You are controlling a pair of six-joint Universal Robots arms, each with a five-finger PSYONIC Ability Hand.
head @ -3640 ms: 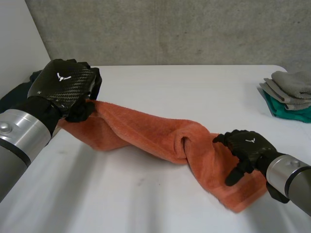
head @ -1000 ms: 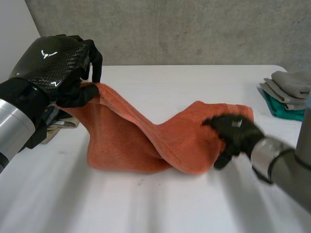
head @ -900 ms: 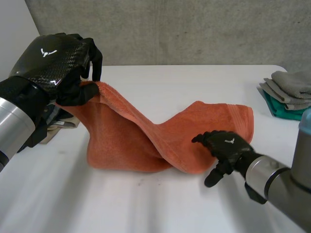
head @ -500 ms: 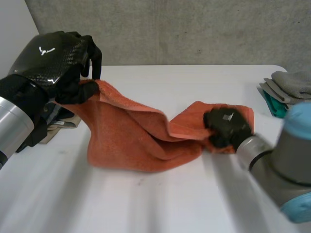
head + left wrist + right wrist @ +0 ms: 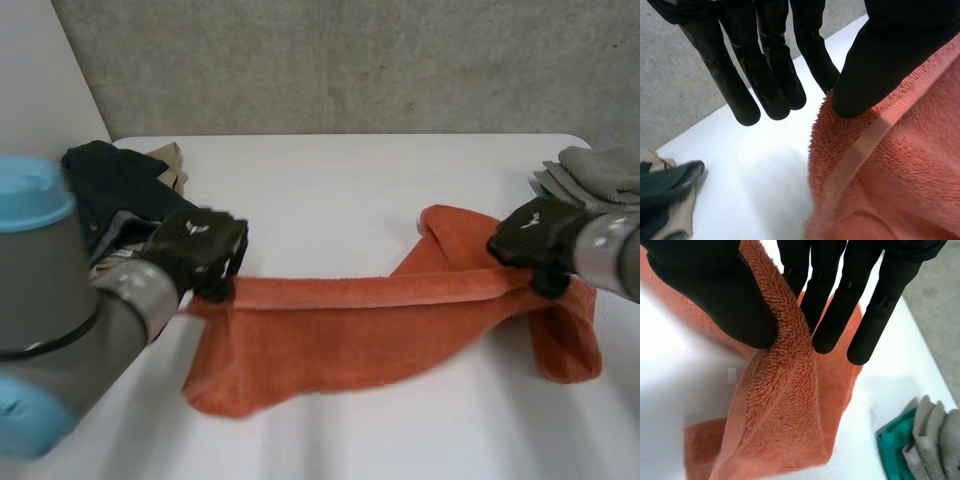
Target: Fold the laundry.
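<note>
Mid-spread, pinching the orange towel (image 5: pixel 340 340) taut by its top edge, thumb against straight fingers in both left hand (image 5: pixel 195 250) and right hand (image 5: pixel 530 235), with its lower half on the white table (image 5: pixel 330 180), then, by the look of it, laying it flat and folding end over end.

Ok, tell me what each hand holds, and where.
Both pinch the orange terry towel by its banded edge: the left hand at one end, the right hand at the other.
</note>
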